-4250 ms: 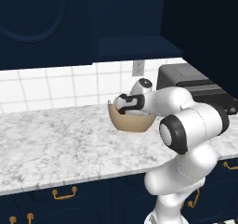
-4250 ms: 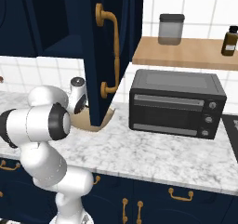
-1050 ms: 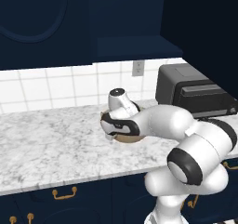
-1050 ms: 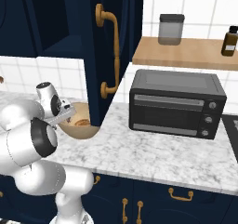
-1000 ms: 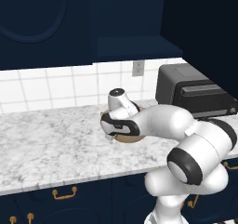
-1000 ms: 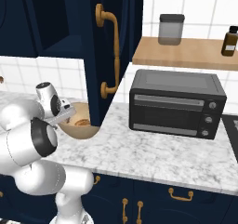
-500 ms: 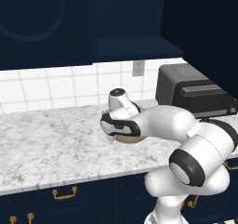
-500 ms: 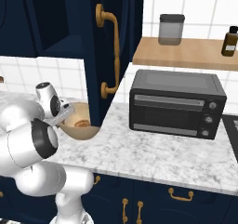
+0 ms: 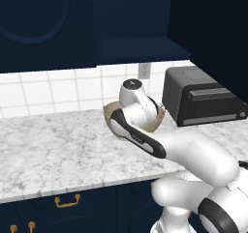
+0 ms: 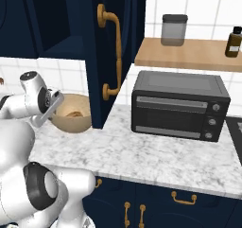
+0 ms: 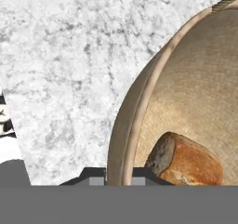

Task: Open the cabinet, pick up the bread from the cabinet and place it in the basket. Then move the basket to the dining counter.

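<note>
The round tan basket (image 10: pixel 78 123) stands on the marble counter below the open navy cabinet door (image 10: pixel 128 42) with its long brass handle (image 10: pixel 111 52). The golden-brown bread (image 11: pixel 186 160) lies inside the basket (image 11: pixel 195 79), and also shows as the bread (image 10: pixel 73 113) in the right base view. My gripper (image 11: pixel 118 175) is shut on the basket's left rim, one finger inside and one outside. From the right base view the gripper (image 10: pixel 48 111) reaches down onto that rim. In the left base view my hand covers most of the basket (image 9: pixel 111 113). The dining counter is out of view.
A black toaster oven (image 10: pixel 179 106) stands on the counter right of the basket. Above it a wooden shelf (image 10: pixel 189 54) carries a jar (image 10: pixel 174 29) and a dark bottle (image 10: pixel 234 41). The open door hangs just right of the basket. Bare marble (image 9: pixel 53 150) stretches to the left.
The jaws have closed on the basket's rim. The hand has turned and the basket has shifted a little.
</note>
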Robot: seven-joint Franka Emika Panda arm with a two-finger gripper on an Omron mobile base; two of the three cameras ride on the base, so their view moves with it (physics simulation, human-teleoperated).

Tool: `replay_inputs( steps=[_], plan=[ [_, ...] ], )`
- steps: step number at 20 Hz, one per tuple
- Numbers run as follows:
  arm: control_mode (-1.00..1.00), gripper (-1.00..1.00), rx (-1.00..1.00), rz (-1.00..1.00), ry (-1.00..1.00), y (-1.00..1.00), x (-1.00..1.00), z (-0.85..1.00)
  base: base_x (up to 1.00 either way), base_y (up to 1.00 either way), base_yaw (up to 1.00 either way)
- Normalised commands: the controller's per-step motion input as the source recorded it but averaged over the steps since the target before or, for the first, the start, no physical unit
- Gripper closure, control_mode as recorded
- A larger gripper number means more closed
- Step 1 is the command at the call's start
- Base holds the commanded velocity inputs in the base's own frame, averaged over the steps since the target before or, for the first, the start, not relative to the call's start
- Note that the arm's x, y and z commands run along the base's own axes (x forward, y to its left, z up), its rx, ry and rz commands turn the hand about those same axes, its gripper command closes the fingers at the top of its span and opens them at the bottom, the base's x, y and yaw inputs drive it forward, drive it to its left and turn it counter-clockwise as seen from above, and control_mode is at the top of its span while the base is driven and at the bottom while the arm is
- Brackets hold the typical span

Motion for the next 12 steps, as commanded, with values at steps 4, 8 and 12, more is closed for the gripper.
replay_inputs(
  steps=[4,8,12],
  plan=[
    [-1.0,1.0,-0.03,0.32,-0.13,-0.23,-0.76,0.6,0.0,0.0,0.0],
    [-1.0,1.0,0.0,0.22,0.04,-0.11,0.0,0.4,0.0,0.0,0.0],
    [-1.0,1.0,0.0,0.03,-0.06,-0.01,0.0,0.0,0.0,0.0,0.0]
  ],
)
